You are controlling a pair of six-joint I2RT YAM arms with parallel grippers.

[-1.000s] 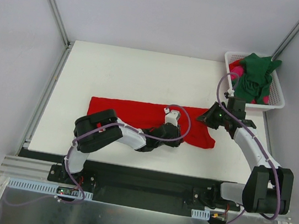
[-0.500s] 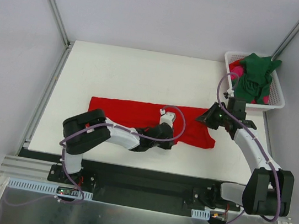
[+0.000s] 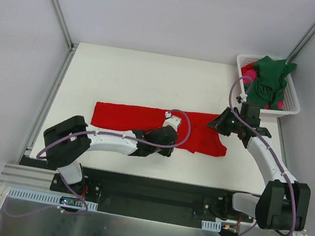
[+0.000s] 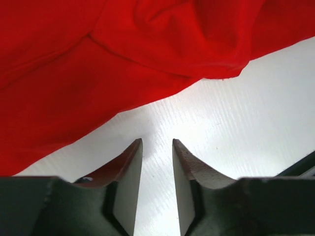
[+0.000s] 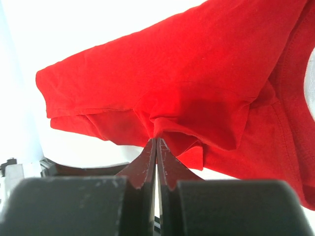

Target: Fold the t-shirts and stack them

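The red t-shirt (image 3: pixel 122 116) lies spread in a long band across the white table (image 3: pixel 140 74). My right gripper (image 3: pixel 212 124) is shut and empty above the shirt's right end; the right wrist view shows the closed fingertips (image 5: pixel 156 139) over the red cloth (image 5: pixel 197 73). My left gripper (image 3: pixel 171 146) is low at the shirt's near edge. In the left wrist view it (image 4: pixel 157 141) is slightly open and empty over bare table, just short of the red cloth (image 4: pixel 98 59). The dark green t-shirt (image 3: pixel 269 78) and the magenta-pink one (image 3: pixel 278 104) are heaped in the basket.
The white slotted basket (image 3: pixel 275 113) stands at the table's far right corner. The black table edge and the arm bases run along the near side. Grey walls and metal posts enclose the table at the left, back and right.
My left arm has swung its elbow out to the left, and its gripper has slid a little left along the shirt's near edge. The right gripper has stayed put, shut and empty above the cloth.
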